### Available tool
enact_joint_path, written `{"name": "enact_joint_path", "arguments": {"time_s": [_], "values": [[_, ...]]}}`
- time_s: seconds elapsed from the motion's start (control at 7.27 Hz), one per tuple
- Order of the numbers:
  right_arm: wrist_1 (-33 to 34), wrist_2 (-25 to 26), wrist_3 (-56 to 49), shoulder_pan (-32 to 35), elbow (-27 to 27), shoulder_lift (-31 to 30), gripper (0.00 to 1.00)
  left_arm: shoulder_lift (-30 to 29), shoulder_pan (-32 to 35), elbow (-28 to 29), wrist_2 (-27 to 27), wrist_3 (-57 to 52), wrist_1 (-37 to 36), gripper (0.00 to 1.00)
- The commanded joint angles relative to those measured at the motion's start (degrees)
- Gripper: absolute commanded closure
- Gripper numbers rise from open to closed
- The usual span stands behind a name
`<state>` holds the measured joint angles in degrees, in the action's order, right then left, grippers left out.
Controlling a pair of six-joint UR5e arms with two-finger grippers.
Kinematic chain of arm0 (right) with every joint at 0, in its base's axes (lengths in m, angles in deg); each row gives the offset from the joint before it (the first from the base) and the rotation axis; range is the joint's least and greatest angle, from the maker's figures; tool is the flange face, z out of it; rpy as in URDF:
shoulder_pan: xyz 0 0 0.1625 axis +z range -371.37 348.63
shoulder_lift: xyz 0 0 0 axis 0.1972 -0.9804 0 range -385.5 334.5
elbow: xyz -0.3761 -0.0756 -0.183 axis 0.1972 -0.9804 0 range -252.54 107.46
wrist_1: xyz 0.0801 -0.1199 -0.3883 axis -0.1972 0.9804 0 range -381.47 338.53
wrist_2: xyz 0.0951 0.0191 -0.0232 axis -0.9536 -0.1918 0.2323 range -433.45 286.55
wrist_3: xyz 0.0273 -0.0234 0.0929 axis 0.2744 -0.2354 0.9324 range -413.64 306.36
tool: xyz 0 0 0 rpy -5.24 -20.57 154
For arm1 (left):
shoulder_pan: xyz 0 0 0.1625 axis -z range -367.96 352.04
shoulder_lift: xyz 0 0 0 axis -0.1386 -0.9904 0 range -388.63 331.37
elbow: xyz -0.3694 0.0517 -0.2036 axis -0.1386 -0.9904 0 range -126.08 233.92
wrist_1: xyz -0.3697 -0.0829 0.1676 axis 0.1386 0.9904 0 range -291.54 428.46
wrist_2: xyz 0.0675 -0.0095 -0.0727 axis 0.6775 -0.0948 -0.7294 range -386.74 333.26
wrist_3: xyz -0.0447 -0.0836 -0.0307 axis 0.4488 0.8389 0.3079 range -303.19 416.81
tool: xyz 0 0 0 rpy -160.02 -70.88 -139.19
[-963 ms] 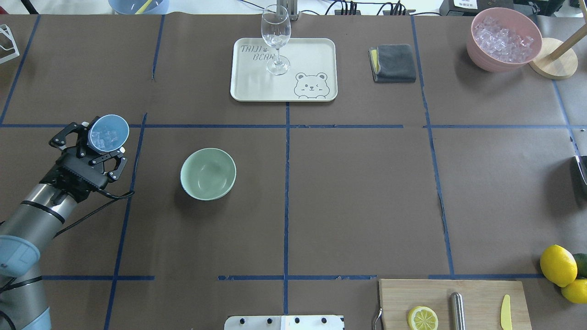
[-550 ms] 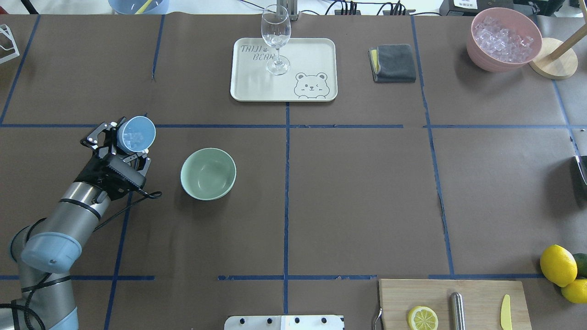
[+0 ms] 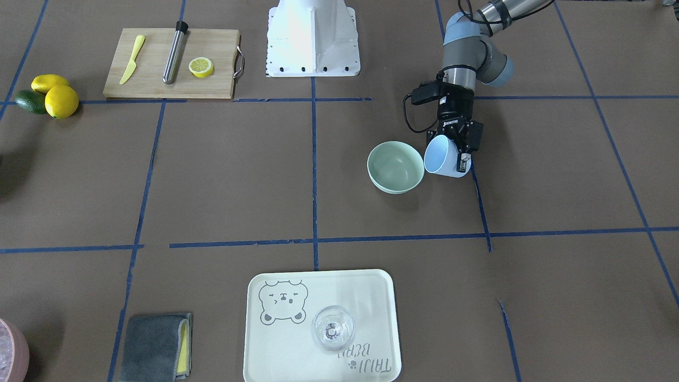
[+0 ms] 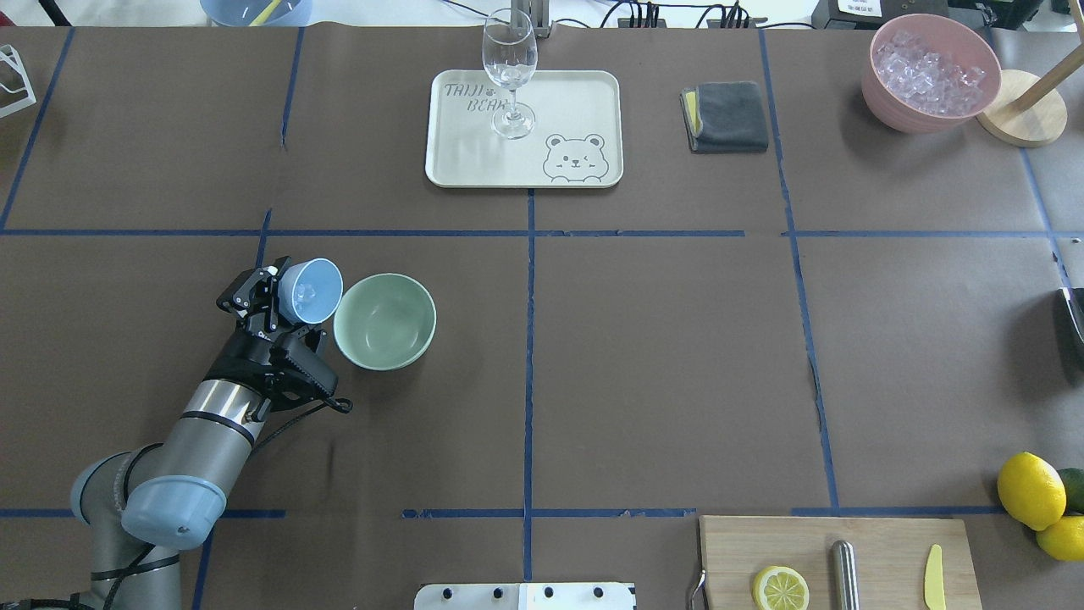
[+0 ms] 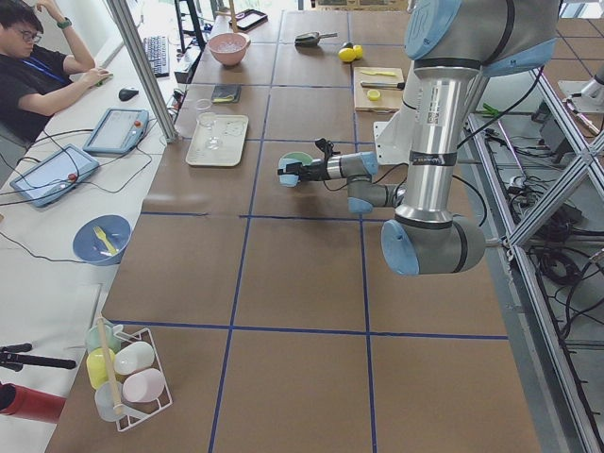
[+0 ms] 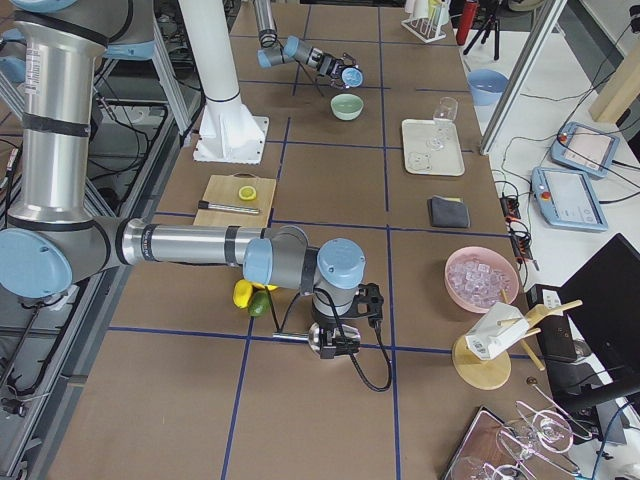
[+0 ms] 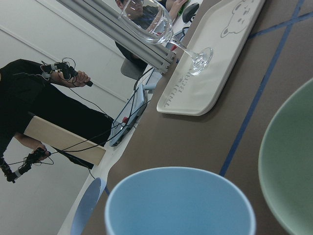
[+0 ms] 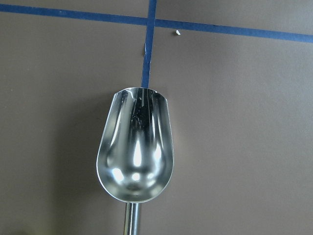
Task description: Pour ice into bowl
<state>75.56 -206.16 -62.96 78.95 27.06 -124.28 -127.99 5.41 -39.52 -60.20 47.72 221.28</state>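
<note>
The pale mint-green bowl [image 4: 385, 320] stands upright on the brown table and looks empty; it also shows in the front view [image 3: 395, 166] and at the right edge of the left wrist view [image 7: 293, 166]. My left gripper [image 4: 290, 307] is shut on a light blue cup [image 4: 310, 291], tilted with its mouth toward the bowl's left rim. A few clear ice cubes [image 4: 303, 293] glint inside the cup. The cup's rim almost touches the bowl in the front view [image 3: 444, 156]. My right gripper [image 6: 335, 338] is far off by a metal scoop [image 8: 135, 144]; its fingers are hidden.
A cream tray [image 4: 584, 102] with a clear wine glass [image 4: 510, 72] stands at the back centre. A grey cloth [image 4: 727, 117] and a pink container of ice [image 4: 930, 72] are at the back right. A cutting board [image 4: 881, 542] with a lemon half and lemons [image 4: 1031, 490] are at the front right.
My left arm has carried the blue cup to the right, from well left of the bowl to right beside its rim, and tipped the cup's mouth further toward the bowl.
</note>
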Motion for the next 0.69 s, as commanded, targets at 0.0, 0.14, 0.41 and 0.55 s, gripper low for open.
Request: {"name": "enact_joint_path", "arguments": {"time_s": [0.0,0.14,0.41,0.55], "values": [[0.0,0.0,0.0,0.0,0.0,0.0,0.00,-1.2,-0.6,0.0,2.6,-11.8,-0.8,1.00],[0.0,0.0,0.0,0.0,0.0,0.0,0.00,-1.4,-0.8,0.0,2.9,-17.9,-0.7,1.00],[0.0,0.0,-0.1,0.0,0.0,0.0,0.00,-2.2,-0.9,0.2,2.9,-26.6,-0.7,1.00],[0.0,0.0,-0.1,0.0,0.0,0.0,0.00,-2.5,-0.9,0.2,3.0,-31.7,-0.8,1.00]]}}
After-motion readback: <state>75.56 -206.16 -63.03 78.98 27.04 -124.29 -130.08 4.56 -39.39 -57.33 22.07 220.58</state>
